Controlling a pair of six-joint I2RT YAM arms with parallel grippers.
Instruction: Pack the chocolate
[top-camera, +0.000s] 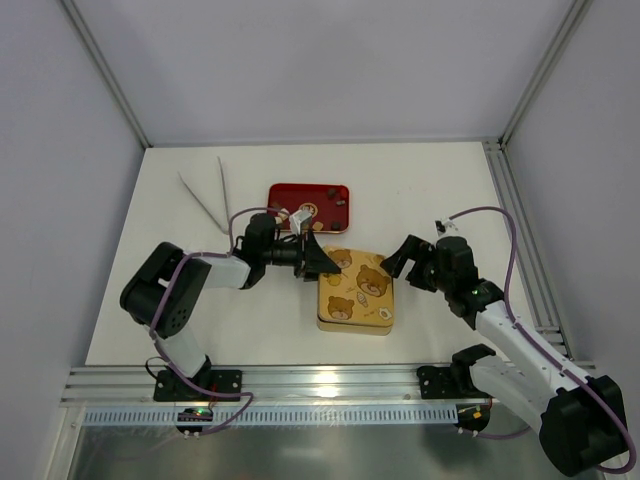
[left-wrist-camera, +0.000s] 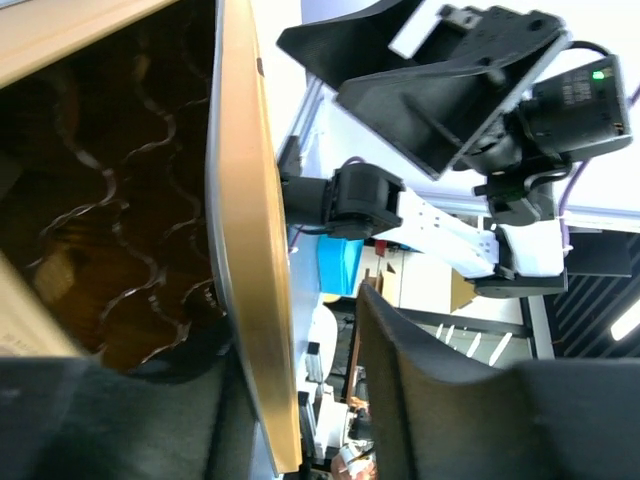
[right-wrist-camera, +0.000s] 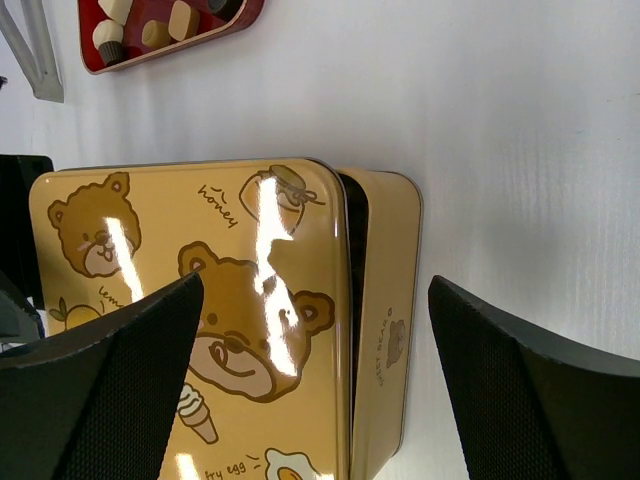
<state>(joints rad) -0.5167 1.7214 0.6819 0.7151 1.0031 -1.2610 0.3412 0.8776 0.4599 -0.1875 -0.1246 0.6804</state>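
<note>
The chocolate (top-camera: 304, 213) lies as several small pieces in a red tray (top-camera: 290, 192) behind the tin; the right wrist view shows the chocolate (right-wrist-camera: 108, 38) at its top left. The gold tin (top-camera: 378, 318) carries a bear-print lid (right-wrist-camera: 200, 300) set slightly ajar, with a dark gap along its right edge. My left gripper (top-camera: 322, 262) is at the tin's far left corner. A gold edge of the tin (left-wrist-camera: 245, 250) stands between its parted fingers, and one finger (left-wrist-camera: 450, 400) is clear of it. My right gripper (top-camera: 405, 265) hangs wide open over the tin's right side, as does the right gripper (right-wrist-camera: 315, 390) in its own view.
Dark brown paper cells (left-wrist-camera: 100, 250) show inside the tin in the left wrist view. Metal tongs (top-camera: 205, 200) lie at the back left of the white table. Grey walls and frame posts close in the sides and back, and an aluminium rail (top-camera: 320, 380) runs along the near edge.
</note>
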